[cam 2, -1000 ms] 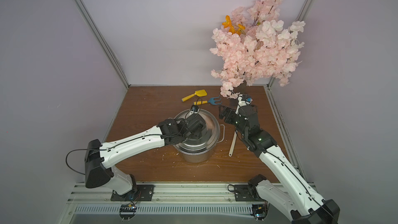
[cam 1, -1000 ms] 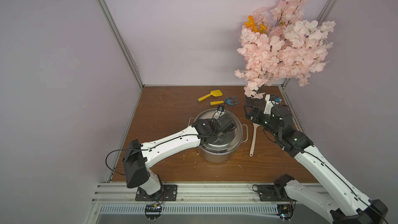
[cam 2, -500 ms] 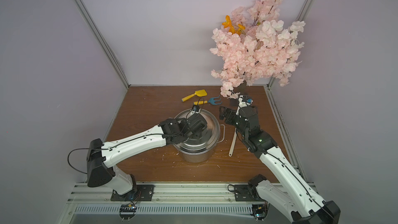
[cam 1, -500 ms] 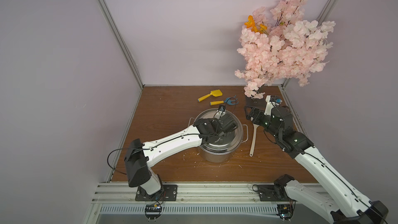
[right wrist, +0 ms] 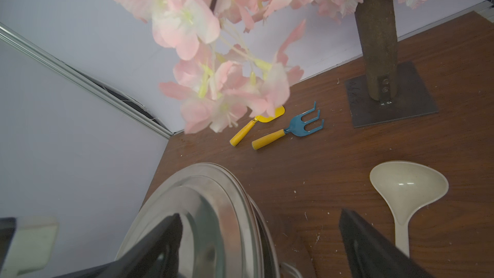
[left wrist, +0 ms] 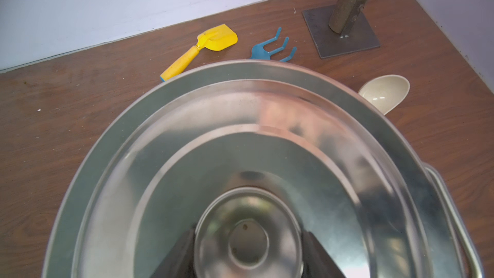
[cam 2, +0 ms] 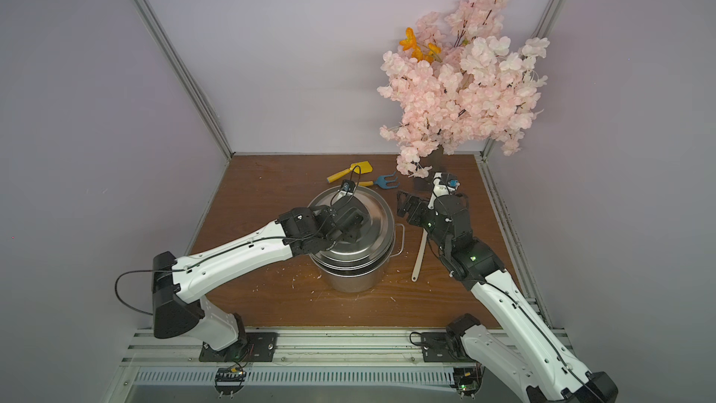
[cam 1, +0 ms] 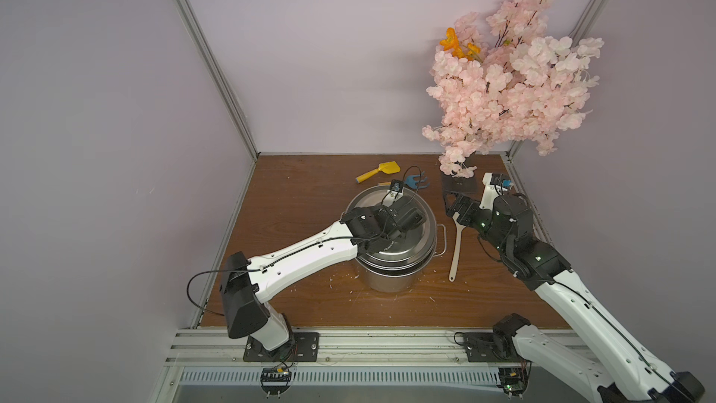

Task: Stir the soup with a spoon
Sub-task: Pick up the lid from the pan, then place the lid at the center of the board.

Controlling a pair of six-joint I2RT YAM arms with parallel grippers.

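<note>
Close beneath our right hand [cam 1: 456,208], which is spread wide and empty, the cream spoon [right wrist: 406,185] lies flat on the table [cam 1: 310,188], beside the pot [cam 1: 387,283]. We judge it light, stiff and a little slick. Its slim handle, just behind the bowl, looks the best hold. Our left hand [cam 1: 399,228] is clamped on the knob [left wrist: 248,242] of the lid [cam 1: 412,250]. No soup shows.
</note>
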